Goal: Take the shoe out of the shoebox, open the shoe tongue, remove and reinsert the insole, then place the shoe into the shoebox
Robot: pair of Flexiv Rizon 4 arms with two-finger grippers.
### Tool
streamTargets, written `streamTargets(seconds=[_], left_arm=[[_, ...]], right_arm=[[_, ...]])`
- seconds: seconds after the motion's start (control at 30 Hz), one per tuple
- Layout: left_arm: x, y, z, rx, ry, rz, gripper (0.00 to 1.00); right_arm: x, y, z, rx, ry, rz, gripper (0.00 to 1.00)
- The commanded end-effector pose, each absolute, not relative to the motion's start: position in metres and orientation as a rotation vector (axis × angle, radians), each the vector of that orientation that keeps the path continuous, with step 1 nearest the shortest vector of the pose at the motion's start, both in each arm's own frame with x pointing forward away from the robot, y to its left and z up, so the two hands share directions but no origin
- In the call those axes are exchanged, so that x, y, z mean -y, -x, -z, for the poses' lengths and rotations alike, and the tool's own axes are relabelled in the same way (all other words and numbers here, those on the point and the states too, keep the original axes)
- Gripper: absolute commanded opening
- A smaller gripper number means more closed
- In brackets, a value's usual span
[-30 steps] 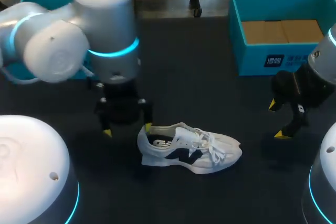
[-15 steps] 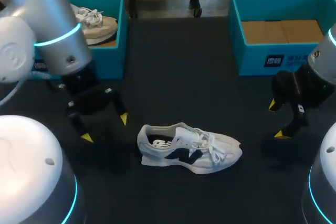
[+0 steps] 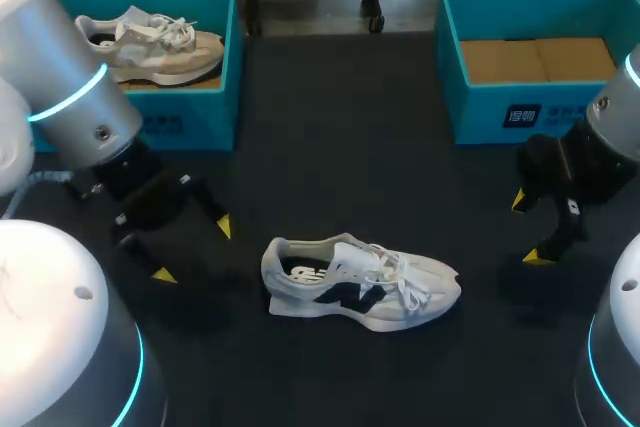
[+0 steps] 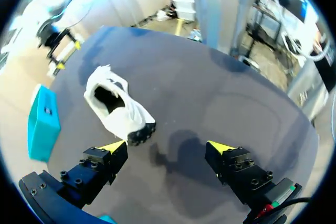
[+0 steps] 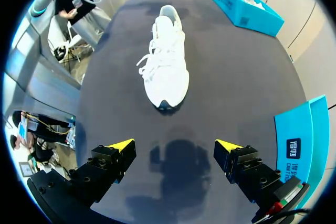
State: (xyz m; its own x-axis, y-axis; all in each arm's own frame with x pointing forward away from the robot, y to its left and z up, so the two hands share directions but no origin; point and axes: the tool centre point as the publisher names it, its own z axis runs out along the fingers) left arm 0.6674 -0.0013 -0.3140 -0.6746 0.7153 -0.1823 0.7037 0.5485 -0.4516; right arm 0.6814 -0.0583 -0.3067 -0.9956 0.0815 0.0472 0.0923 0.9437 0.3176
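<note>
Between left gripper (image 3: 192,250) and right gripper (image 3: 528,230), both spread, lies a white laced shoe (image 3: 360,282).

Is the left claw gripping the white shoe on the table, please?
No, the left claw stands open and empty, apart from the shoe, off its heel end.

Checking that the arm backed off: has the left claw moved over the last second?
Yes. The left claw, open, has drawn back from the heel of the white shoe toward the robot's left; the shoe has not shifted.
</note>
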Motion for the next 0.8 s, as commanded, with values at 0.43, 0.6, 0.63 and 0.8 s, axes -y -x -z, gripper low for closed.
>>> streamTargets(seconds=[0.43, 0.6, 0.63, 0.8], left_arm=[[-0.055, -0.687, 0.36, 2.619, 0.521, -1.646, 1.0], [-0.054, -0.681, 0.36, 2.582, 0.374, -1.727, 1.0], [-0.054, -0.679, 0.359, 2.576, 0.343, -1.737, 1.0], [-0.052, -0.675, 0.361, 2.488, 0.211, -1.771, 1.0]], right_arm=[[0.058, -0.68, 0.307, 3.067, 0.138, 0.501, 1.0], [0.058, -0.68, 0.307, 3.067, 0.138, 0.501, 1.0], [0.058, -0.68, 0.307, 3.067, 0.138, 0.501, 1.0], [0.058, -0.68, 0.307, 3.067, 0.138, 0.501, 1.0]])
